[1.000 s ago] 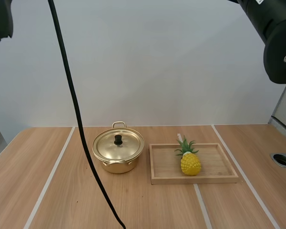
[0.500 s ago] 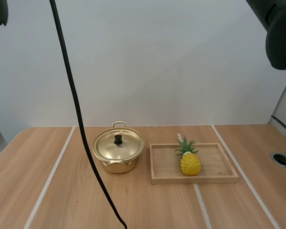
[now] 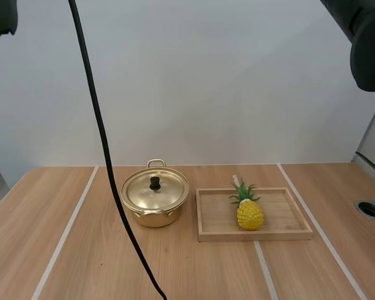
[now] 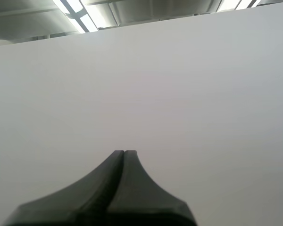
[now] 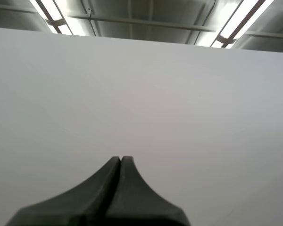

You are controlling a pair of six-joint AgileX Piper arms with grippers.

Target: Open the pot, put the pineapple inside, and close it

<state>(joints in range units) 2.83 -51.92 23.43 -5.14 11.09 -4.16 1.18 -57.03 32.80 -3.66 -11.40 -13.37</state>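
Observation:
A small golden pot (image 3: 154,208) stands on the table left of centre, its lid (image 3: 155,189) with a black knob resting on it. Just to its right, a yellow pineapple (image 3: 249,210) with green leaves lies on its side in a wooden tray (image 3: 212,225). My left gripper (image 4: 124,153) is shut on nothing, its fingers lying together as one dark wedge against a plain white wall. My right gripper (image 5: 120,159) is shut the same way, also facing the wall. Both arms are raised high above the table.
The wooden table (image 3: 81,262) has three pale stripes running front to back. A round grommet hole (image 3: 370,209) sits near the right edge. Open tabletop lies in front of the pot and tray.
The arms' dark bodies at the upper corners of the high view have shifted slightly. Pot, lid, pineapple and tray have not moved.

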